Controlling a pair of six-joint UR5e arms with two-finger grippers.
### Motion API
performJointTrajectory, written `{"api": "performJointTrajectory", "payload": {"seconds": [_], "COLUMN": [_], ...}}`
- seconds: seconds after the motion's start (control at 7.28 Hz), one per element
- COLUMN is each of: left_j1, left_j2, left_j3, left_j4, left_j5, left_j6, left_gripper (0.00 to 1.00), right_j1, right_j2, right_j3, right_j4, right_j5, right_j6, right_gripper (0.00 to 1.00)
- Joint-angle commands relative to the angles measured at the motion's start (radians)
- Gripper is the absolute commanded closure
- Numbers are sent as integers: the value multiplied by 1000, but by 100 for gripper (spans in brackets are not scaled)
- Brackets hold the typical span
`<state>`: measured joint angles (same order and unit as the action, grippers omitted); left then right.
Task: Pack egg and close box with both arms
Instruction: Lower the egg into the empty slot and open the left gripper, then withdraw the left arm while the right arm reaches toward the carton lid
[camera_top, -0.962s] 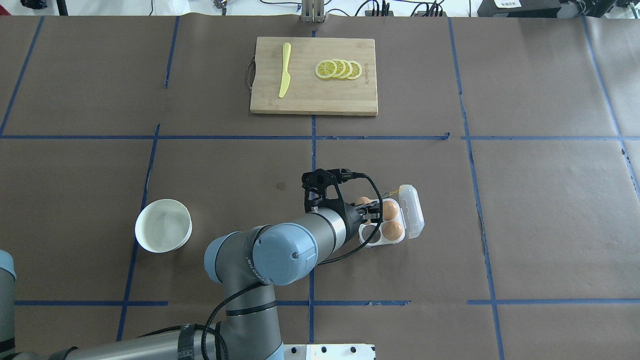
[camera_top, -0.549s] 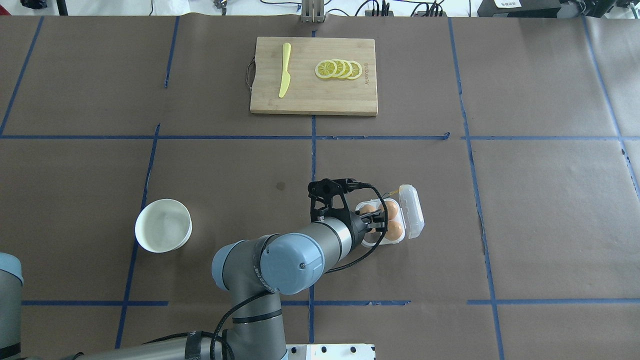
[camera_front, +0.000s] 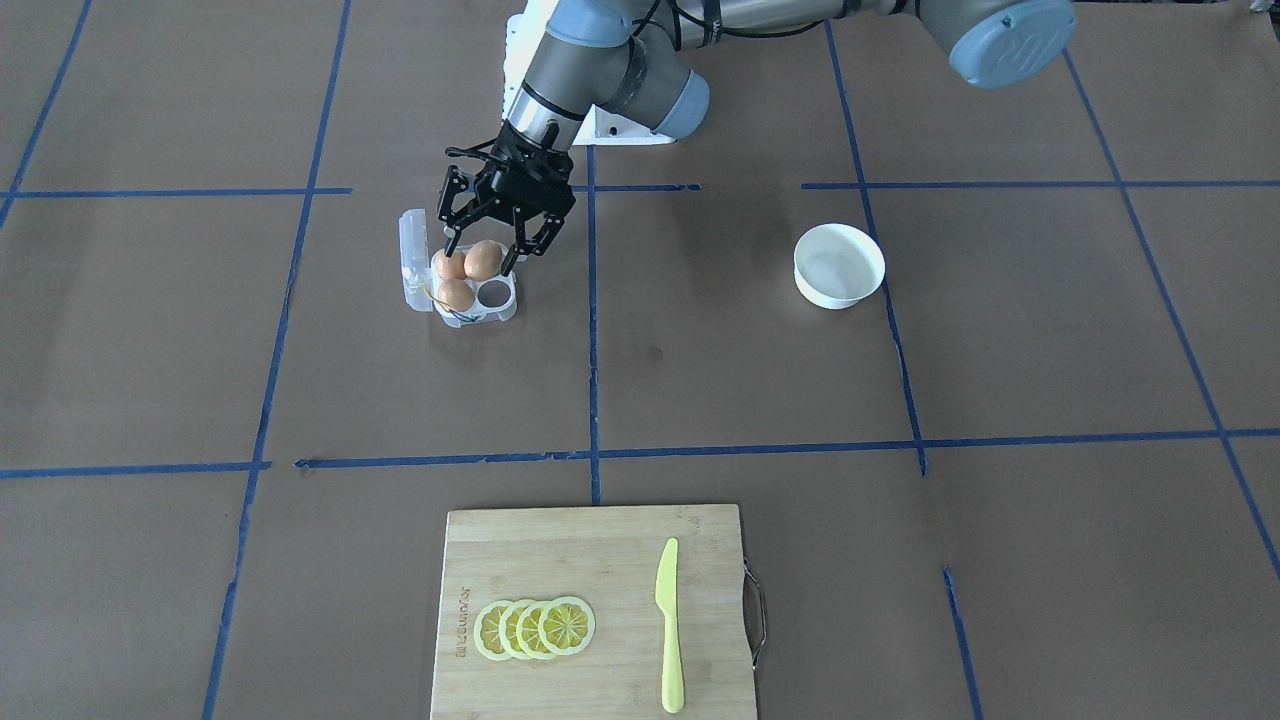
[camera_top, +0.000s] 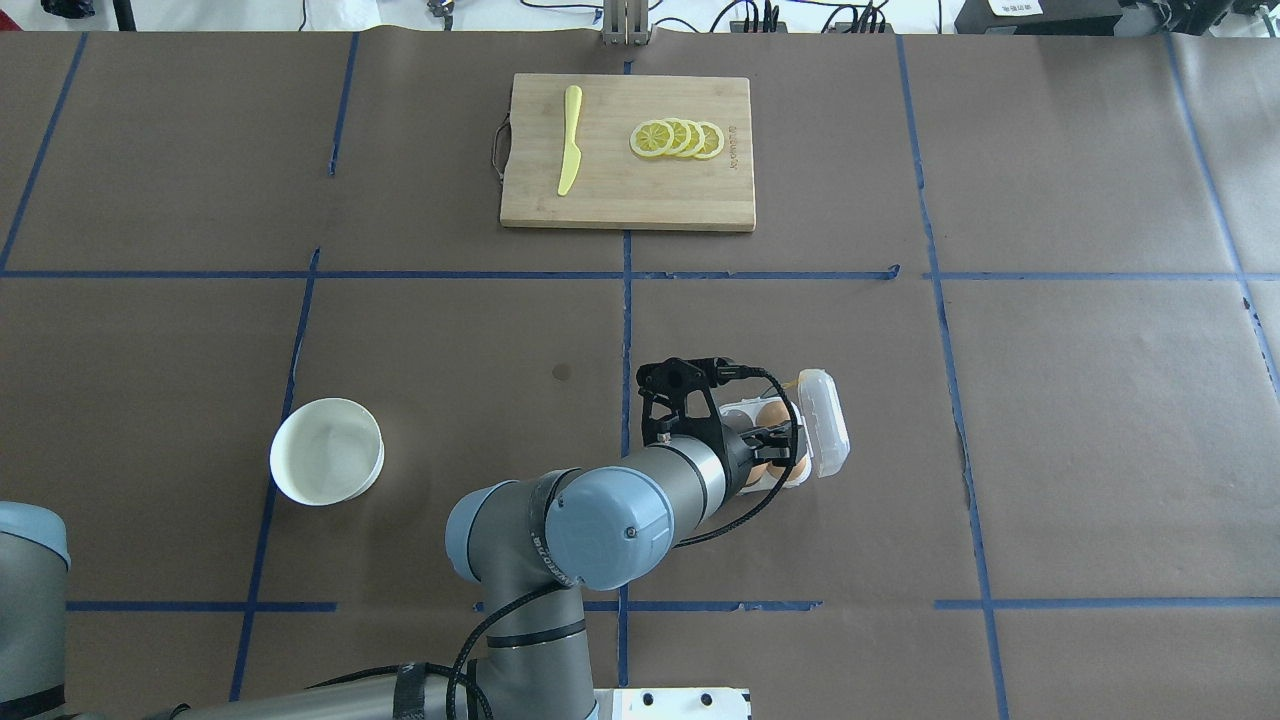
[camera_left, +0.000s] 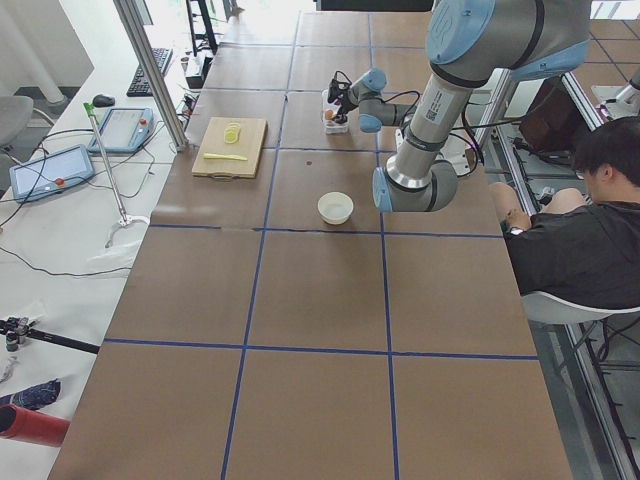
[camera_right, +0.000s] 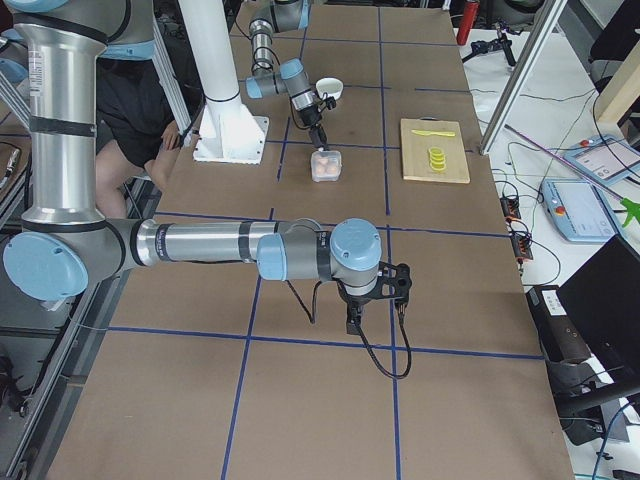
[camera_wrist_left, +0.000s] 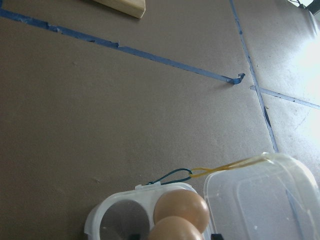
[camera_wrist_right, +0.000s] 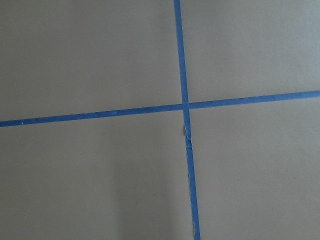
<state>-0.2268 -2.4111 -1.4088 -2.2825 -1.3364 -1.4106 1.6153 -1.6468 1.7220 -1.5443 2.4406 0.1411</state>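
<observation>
White bowl (camera_top: 326, 465) apart; left end effector (camera_front: 481, 258), seemingly with egg (camera_front: 483, 261), over box (camera_top: 826, 422).

Robot lab, tape-gridded table (camera_left: 320, 300), teach pendant (camera_left: 48, 172)

Just right of the table's middle line, near the robot: small clear plastic four-cell egg carton (camera_front: 508, 312), hinged clear lid (camera_front: 410, 255) open along its right side. In the two right-hand cells, two tan-brown eggs (camera_front: 456, 294). Over the near left cell, a third tan-brown egg (camera_front: 483, 260) between the fingers of the black left gripper (camera_front: 482, 262). Well to the left, round white bowl (camera_top: 327, 462). On the far side, rectangular wooden cutting board (camera_top: 620, 195); on it, yellow plastic knife (camera_top: 569, 140) left, overlapping yellow lemon slices (camera_top: 677, 138) right.
</observation>
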Motion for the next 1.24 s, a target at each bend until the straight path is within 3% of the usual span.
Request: {"api": "performJointTrajectory", "payload": {"seconds": [0.0,0.14,0.41,0.69,0.82,1.1], "left_j1": [-6,-20,-93,-170,-213,-320], "left_j2": [9,13,65,113,115,147], "left_j3": [-54,-99,-168,-276,-321,-434], "left_j4": [-2,0,18,190,309,523], "left_j5": [-7,-29,-163,-222,-251,-366], "left_j6": [30,44,48,166,211,350], "left_gripper": [1,1,1,1,1,1], "right_j1": [0,0,-2,-84,-151,-329], "right_j2": [2,2,4,4,2,-51], "right_j3": [2,1,11,118,163,165], "right_j4": [0,0,1,9,65,404], "right_j5": [0,0,12,28,9,-90], "right_j6": [0,0,2,134,270,638], "right_gripper": [0,0,0,0,0,3]}}
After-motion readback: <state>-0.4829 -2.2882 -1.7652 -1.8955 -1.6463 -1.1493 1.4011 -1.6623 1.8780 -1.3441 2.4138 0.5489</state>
